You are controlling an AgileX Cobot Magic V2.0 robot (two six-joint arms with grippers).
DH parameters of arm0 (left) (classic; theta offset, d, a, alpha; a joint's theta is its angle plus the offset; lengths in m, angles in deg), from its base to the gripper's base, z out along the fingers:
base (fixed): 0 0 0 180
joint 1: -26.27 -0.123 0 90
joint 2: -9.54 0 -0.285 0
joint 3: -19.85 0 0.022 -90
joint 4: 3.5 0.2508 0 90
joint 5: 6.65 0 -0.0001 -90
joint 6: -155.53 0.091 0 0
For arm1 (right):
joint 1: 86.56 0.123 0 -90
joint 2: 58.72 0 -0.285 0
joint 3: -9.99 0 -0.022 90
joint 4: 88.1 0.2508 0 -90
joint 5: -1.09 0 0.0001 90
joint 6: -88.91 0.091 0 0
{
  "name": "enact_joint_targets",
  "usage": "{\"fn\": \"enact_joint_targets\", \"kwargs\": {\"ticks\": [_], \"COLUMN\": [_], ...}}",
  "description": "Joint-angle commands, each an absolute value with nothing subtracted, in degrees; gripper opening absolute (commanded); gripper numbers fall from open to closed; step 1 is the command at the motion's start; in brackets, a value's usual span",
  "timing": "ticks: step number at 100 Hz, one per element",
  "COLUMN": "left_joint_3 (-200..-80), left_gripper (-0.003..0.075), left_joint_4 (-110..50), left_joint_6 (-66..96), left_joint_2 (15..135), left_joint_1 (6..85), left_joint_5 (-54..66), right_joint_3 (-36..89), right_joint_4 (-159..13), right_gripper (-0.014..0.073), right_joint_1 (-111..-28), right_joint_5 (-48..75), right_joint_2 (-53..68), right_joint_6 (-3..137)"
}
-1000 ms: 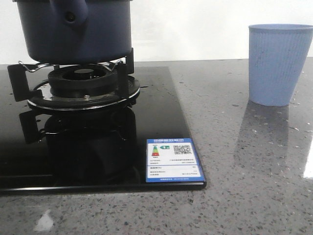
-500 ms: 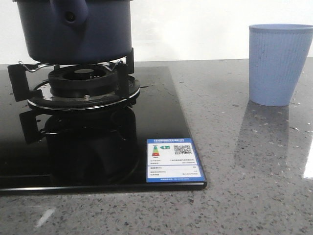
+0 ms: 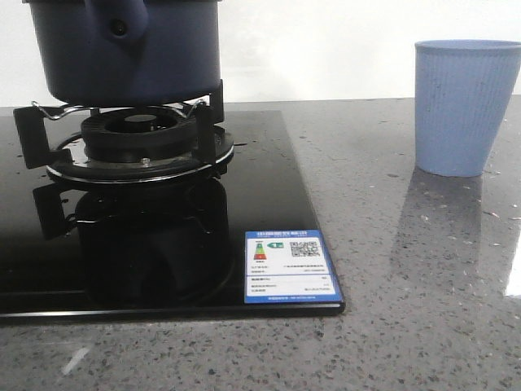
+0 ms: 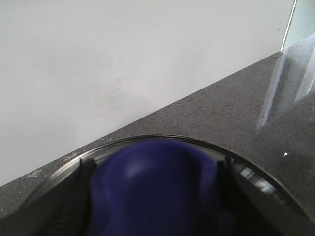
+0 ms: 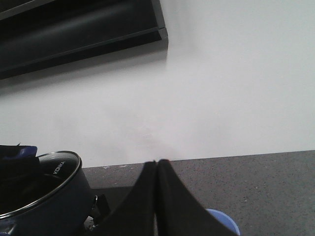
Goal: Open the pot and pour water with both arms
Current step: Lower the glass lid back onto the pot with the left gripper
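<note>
The pot [image 3: 126,53], dark navy blue, sits on the black pan support of the gas burner [image 3: 138,138] in the upper left of the front view. Its stubby handle [image 3: 120,23], pierced by a round hole, faces the camera. The burner stands on a glossy black glass cooktop [image 3: 269,187] that carries small shiny drops of water [image 3: 241,147] just right of the burner ring. A blue-bordered energy label [image 3: 291,266] with a QR code lies at the cooktop's lower right corner; its small print is not legible. A light blue ribbed cup [image 3: 462,106] stands upright on the grey speckled countertop [image 3: 407,285] at the right, well apart from the pot.

In the right wrist view, the right gripper [image 5: 157,196] shows its jaws pressed together, holding nothing. The pot rim at lower left carries white lettering that appears to read "KONKA" [image 5: 59,166].

In the left wrist view, the left gripper [image 4: 152,196] is clamped on a rounded blue lid knob [image 4: 157,187] above the glass lid's metal rim [image 4: 256,179].
</note>
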State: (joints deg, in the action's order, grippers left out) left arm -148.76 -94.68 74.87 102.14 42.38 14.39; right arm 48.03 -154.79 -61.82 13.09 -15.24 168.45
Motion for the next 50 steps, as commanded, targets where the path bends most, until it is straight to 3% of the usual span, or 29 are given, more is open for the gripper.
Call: {"fn": "enact_joint_targets", "kwargs": {"ticks": [1,30,37,50], "left_joint_3": [-151.04,-150.82,-149.45,-143.90], "left_gripper": [0.0546,0.0522,0.0441,0.0144], "left_joint_4": [-97.87,-98.40,-98.28,-97.76], "left_joint_6": [74.89,74.06,73.68,73.68], "left_joint_2": [99.70,89.68,85.06,75.31], "left_joint_1": [42.71,41.56,41.10,40.81], "left_joint_5": [16.82,16.27,15.68,12.26], "right_joint_3": [46.71,46.71,47.27,50.88], "right_joint_4": [-155.90,-155.90,-157.22,-170.19], "right_gripper": [-0.0069,-0.0069,-0.0069,-0.0069], "right_joint_1": [-61.93,-61.93,-61.93,-61.93], "right_joint_5": [11.51,9.77,5.42,-7.37], "right_joint_2": [-15.45,-15.60,-16.14,-18.82], "right_joint_6": [168.37,168.37,167.03,166.13]}}
